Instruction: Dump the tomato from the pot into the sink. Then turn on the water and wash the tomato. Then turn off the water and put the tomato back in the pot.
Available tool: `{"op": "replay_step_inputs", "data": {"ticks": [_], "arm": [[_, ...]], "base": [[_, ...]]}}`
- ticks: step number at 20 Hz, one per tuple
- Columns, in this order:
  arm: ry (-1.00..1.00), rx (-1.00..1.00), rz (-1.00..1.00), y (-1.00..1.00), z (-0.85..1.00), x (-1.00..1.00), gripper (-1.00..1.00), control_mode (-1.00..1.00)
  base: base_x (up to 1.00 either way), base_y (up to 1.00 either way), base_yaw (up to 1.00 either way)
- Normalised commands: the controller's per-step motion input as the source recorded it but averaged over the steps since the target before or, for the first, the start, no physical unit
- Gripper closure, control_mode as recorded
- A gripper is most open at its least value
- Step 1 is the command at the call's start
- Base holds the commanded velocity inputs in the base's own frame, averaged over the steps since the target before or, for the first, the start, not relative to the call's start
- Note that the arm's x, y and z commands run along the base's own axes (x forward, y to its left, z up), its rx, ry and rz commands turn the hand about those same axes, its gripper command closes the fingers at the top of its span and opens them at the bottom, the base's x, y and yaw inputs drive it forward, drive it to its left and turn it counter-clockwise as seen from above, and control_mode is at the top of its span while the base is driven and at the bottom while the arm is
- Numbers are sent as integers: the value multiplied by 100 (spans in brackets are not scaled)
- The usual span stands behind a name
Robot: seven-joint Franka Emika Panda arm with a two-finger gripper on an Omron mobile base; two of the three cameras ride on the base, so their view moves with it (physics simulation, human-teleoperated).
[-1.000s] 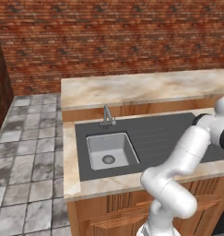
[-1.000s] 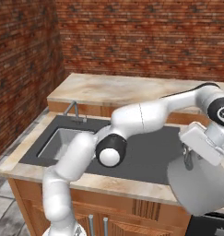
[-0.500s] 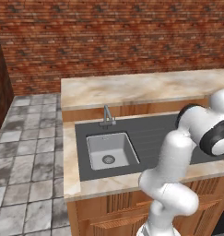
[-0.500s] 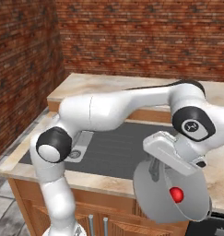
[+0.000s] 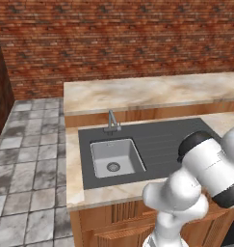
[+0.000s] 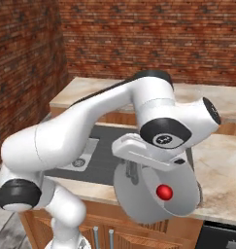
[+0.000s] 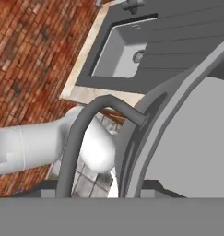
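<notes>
— Over the front edge of the worktop [image 6: 221,187], well to the right of the sink [image 5: 116,157], the pot [image 6: 156,192] hung tipped on its side, mouth turned toward the right base camera; the tomato [image 6: 163,191] sat inside it, low against the wall.

— So what could have gone wrong from there?

— The fruit could have rolled out early; the mouth pointed off the worktop, not at the basin, so by my reckoning a little more tilt would have sent it to the floor [image 5: 27,164] rather than into the sink; the pot was also about as wide as the basin, so a careless swing across might have knocked its rim against the faucet [image 5: 112,121].

— And the grip?

— The fingers could not be made out; in the hand view the side handle [image 7: 92,126] ran as a dark loop right next to the camera and the pot rim [image 7: 178,92] curved past it, so I judged them clamped on that handle; a hold on one thin handle of a heavy tilted pot might have let it swivel.

— How did the tomato look?

— Small, round, glossy red, whole; tiny against the plain grey metal; its stem top was too small to tell.

— The sink?

— Light grey, dry, drain bare; no water running.
</notes>
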Motion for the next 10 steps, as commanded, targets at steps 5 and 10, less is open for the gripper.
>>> {"op": "replay_step_inputs", "data": {"ticks": [5, 10], "arm": [[0, 0, 0, 95, 66, 24, 100, -100], [0, 0, 0, 100, 43, 1, 100, -100]], "base": [[0, 0, 0], [0, 0, 0]]}}
